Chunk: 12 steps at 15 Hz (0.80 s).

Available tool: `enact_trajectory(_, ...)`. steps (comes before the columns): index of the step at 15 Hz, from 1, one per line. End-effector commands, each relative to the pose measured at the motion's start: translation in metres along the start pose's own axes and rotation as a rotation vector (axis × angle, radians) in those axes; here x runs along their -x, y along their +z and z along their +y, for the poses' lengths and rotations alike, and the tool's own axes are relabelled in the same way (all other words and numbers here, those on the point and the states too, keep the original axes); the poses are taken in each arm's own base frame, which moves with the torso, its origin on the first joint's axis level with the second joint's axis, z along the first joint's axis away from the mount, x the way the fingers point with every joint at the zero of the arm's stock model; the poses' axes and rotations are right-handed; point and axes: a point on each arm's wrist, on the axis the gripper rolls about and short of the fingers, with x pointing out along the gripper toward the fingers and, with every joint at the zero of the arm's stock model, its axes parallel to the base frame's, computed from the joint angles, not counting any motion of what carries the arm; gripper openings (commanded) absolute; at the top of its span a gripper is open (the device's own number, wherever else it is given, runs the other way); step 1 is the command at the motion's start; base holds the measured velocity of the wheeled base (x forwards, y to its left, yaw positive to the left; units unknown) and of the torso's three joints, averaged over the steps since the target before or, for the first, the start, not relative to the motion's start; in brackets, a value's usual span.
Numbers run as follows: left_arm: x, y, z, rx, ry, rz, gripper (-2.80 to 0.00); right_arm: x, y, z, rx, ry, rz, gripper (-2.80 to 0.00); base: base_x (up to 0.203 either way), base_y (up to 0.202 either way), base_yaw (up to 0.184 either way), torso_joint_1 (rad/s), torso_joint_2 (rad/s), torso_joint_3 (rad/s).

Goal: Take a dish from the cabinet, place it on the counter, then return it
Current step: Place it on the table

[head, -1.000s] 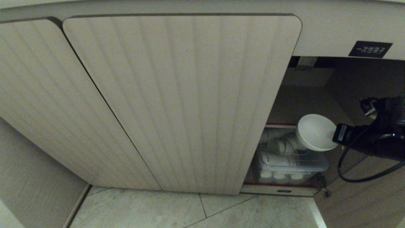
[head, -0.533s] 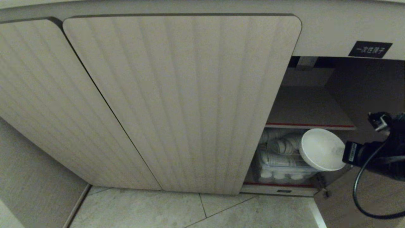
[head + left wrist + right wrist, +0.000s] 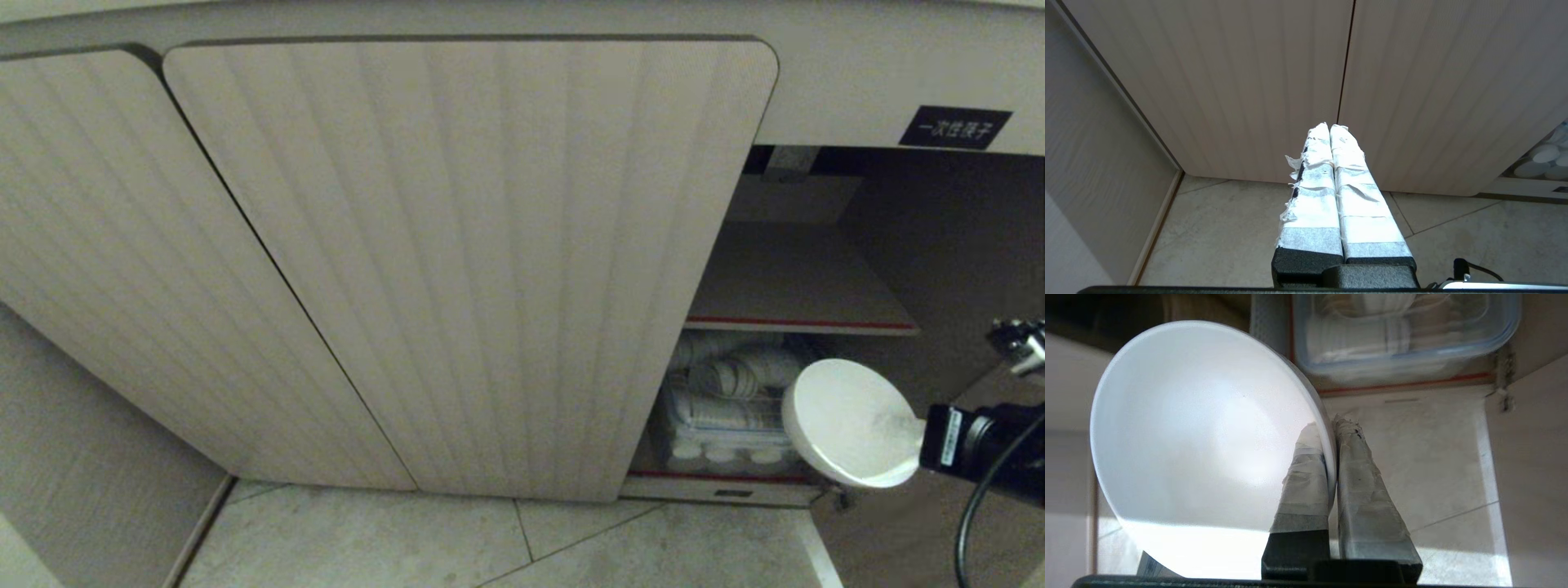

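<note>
Head view: the small white ceramic bowl (image 3: 853,425) is held on edge by the right gripper (image 3: 927,445), in front of the open lower compartment of the ribbed beige cabinet (image 3: 457,261), just beside a clear plastic box (image 3: 739,425) packed with stacked white cups. Its rim is pinched between the tape-wrapped fingers (image 3: 1306,473), one pad inside the smooth, glossy hollow and one outside. The bowl is being taken out; the counter is not seen. The red-edged shelf (image 3: 800,322) above is bare. The left gripper (image 3: 1331,130) is parked before the closed doors, clenched on nothing, above the tiled floor (image 3: 490,543).
</note>
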Motion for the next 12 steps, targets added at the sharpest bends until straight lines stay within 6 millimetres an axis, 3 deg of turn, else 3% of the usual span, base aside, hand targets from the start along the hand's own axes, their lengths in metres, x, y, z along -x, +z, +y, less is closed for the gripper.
enact_trajectory(1, 0.0, 0.0, 0.0, 0.001, 0.001, 0.0, -2.8, 0.013, -0.008, 0.001, 0.006, 0.031, -0.011, -2.8, 0.0, 0.0, 0.0, 0.0, 0.0, 0.0)
enact_trajectory(12, 0.0, 0.0, 0.0, 0.001, 0.001, 0.0, -2.8, 0.055, -0.055, 0.005, 0.125, 0.185, 0.097, -2.8, 0.0, 0.0, 0.0, 0.0, 0.0, 0.0)
